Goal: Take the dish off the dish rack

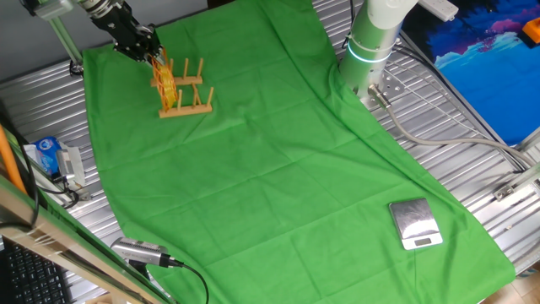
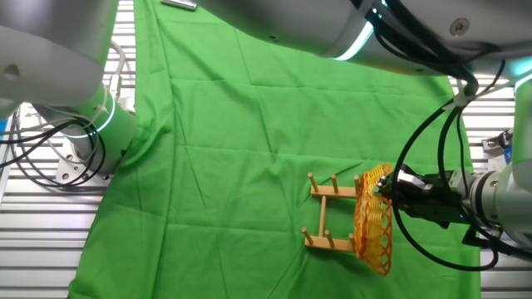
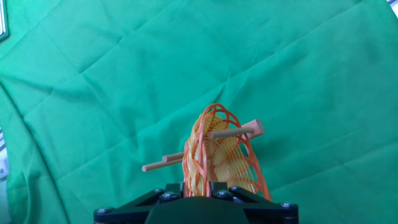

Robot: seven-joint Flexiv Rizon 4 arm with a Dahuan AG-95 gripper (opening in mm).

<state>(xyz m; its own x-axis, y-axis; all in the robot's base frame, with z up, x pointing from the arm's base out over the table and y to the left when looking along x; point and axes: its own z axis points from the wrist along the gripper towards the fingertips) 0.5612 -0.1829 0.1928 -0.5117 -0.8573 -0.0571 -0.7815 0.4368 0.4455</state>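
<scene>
Woven orange dish (image 2: 373,220) stands on edge among the dish rack (image 2: 330,218) pegs, right of frame; the gripper (image 2: 389,193) jaws clasp its rim. Lifting clear remains.

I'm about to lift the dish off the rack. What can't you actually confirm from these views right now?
- Fingertips on the dish: in the hand view the gripper body hides them.
- Grip in one fixed view: gripper and dish are too small.
- Dish rack slot under the dish: the dish hides it in the other fixed view.
- Rack base: hidden in the hand view.
</scene>
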